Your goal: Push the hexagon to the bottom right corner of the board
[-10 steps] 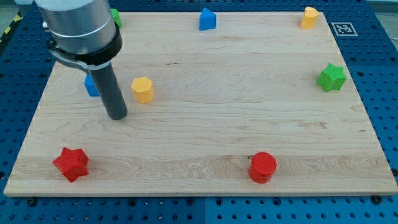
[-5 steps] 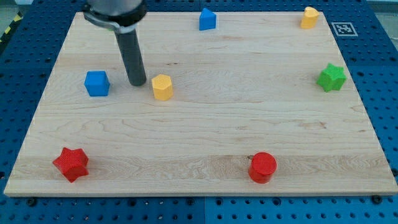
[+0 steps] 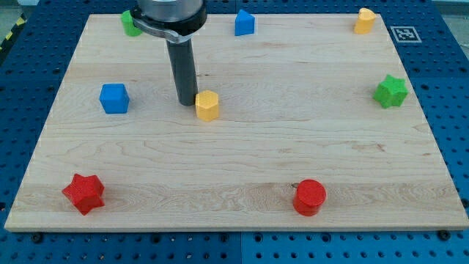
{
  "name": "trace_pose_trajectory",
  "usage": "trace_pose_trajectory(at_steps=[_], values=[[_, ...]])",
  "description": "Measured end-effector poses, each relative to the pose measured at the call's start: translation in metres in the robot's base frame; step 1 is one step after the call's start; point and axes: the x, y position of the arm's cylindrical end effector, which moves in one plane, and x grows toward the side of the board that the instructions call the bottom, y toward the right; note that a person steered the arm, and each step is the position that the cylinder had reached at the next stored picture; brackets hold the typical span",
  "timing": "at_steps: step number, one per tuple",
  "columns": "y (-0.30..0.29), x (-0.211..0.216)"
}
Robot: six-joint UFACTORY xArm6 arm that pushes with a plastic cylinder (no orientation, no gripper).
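Contact looks made: my tip (image 3: pixel 186 102) (a bare rod, gripping nothing) sits against the upper-left face of the light, rigid yellow hexagon (image 3: pixel 207 105), best pushed there.

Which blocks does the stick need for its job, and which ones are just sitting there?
For the job:
yellow hexagon
my tip, just left of it
board

Just lying about:
blue cube
red star
red cylinder
green star
blue block
yellow block
green block

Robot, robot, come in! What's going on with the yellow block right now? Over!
My tip against yellow hexagon, on its upper-left side. Hexagon mid-board, far from bottom right corner. Red cylinder near the route.
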Motion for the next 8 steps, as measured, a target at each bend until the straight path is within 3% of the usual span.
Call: trace_pose_trajectory(at_steps=[3,5,8], values=[[0.019,0.000],[0.045,0.036],[0.128,0.050]])
